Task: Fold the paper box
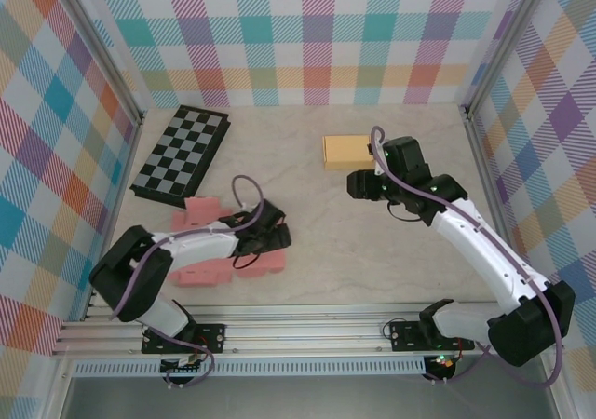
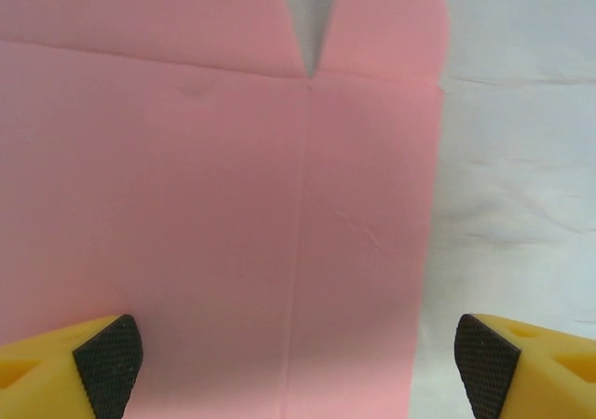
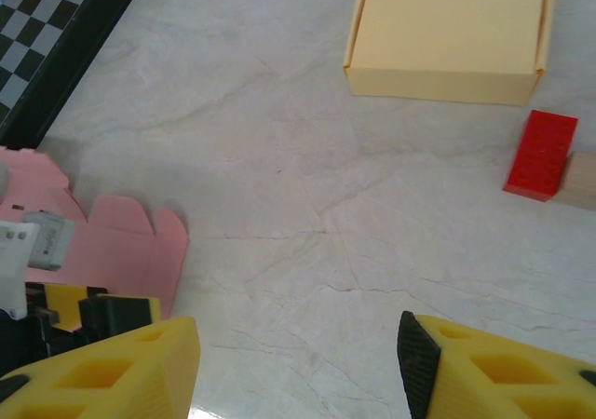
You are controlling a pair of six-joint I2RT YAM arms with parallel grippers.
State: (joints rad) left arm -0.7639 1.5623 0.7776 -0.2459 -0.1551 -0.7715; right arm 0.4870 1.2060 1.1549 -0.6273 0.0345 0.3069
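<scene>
My left end effector (image 2: 298,368) hung spread wide over the flat pink paper box (image 2: 186,205) on the table (image 2: 521,158), one pad (image 2: 110,352) above the sheet, the other past its edge, placed, I judged, to fold that side panel up. My right end effector (image 3: 289,372) stood parted and empty near the yellow box (image 3: 447,37). The left wrist view gave creases (image 2: 300,251) my arm (image 1: 186,247) covered from above; the right wrist added a red block (image 3: 538,154).
</scene>
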